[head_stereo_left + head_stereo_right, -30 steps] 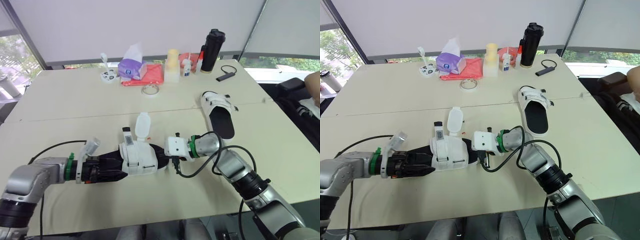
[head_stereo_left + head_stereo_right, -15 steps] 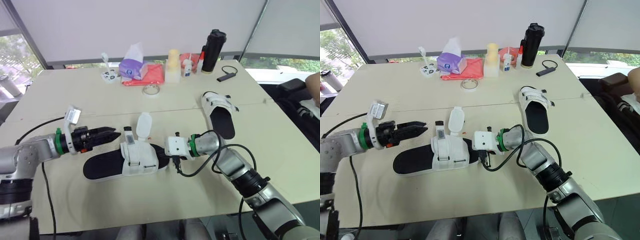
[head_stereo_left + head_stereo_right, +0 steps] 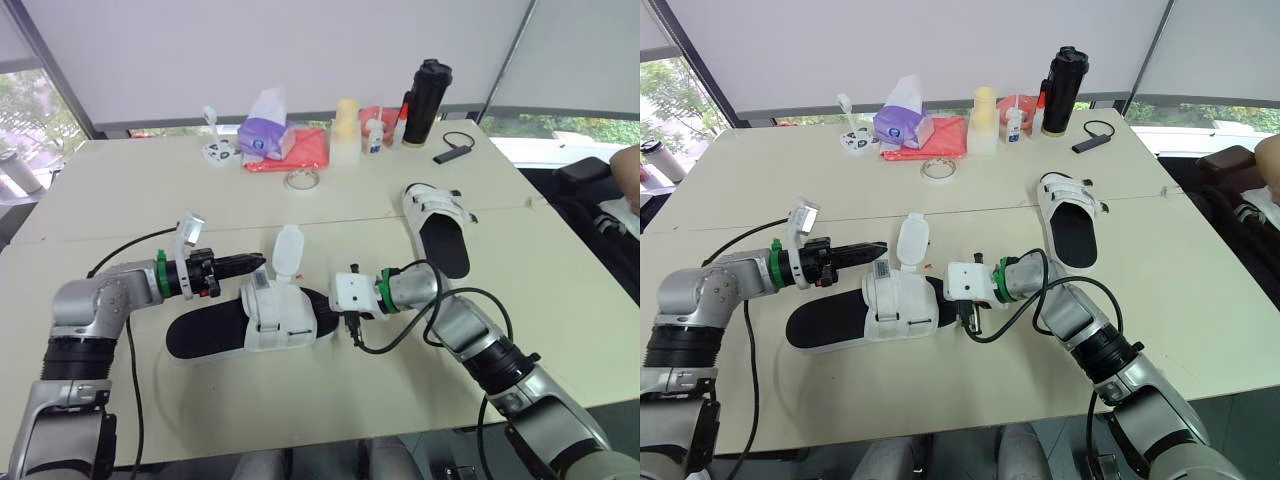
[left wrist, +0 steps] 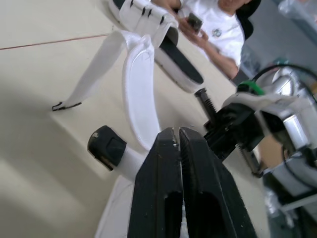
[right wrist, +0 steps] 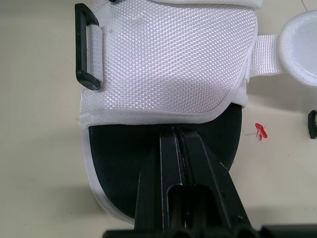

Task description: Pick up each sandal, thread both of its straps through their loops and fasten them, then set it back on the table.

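Lying near the bench's (image 3: 150,200) front edge, the white-strapped, black-soled sandal (image 3: 270,318) runs left to right, toe toward the right claw (image 5: 178,130), whose fingers are pressed together over the footbed. The left claw (image 3: 256,260), also closed and empty, points at the loose round-ended white strap (image 3: 286,250) just beyond its tips.

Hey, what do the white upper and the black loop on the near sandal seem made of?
The white upper: woven synthetic fabric, probably nylon mesh, matte; a fine grid weave shows. The black loop: probably rigid plastic, smooth, slightly glossy, with crisp moulded edges.
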`<action>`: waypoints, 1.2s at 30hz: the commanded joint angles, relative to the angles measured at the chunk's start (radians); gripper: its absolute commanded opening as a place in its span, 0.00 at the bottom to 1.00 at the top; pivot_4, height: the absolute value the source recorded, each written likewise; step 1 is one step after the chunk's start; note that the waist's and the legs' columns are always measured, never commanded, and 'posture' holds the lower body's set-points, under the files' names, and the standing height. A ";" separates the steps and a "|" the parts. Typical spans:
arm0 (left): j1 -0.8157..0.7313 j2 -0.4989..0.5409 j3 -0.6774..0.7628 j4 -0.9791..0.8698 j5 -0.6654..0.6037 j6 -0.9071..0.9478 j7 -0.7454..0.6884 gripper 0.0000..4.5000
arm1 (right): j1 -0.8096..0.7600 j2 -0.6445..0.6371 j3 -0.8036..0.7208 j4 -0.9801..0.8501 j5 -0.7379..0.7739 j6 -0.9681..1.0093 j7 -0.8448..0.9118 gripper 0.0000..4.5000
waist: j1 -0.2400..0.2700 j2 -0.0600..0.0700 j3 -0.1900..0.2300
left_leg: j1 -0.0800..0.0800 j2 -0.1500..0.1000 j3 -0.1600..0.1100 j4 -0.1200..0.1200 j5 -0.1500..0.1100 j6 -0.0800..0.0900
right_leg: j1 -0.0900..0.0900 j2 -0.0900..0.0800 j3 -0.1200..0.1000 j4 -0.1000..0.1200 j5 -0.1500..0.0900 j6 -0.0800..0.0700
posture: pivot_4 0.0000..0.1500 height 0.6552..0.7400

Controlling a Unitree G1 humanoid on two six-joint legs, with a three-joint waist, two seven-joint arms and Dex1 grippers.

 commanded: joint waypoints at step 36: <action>-0.193 -0.008 0.073 0.352 0.207 -0.181 -0.007 0.01 | 0.001 -0.008 0.016 0.047 -0.053 0.015 -0.015 0.00 | 0.012 0.000 0.000 | 0.000 0.000 0.000 0.000 0.000 0.000 | 0.000 0.001 0.000 0.000 0.001 0.001 | 1.00 1.00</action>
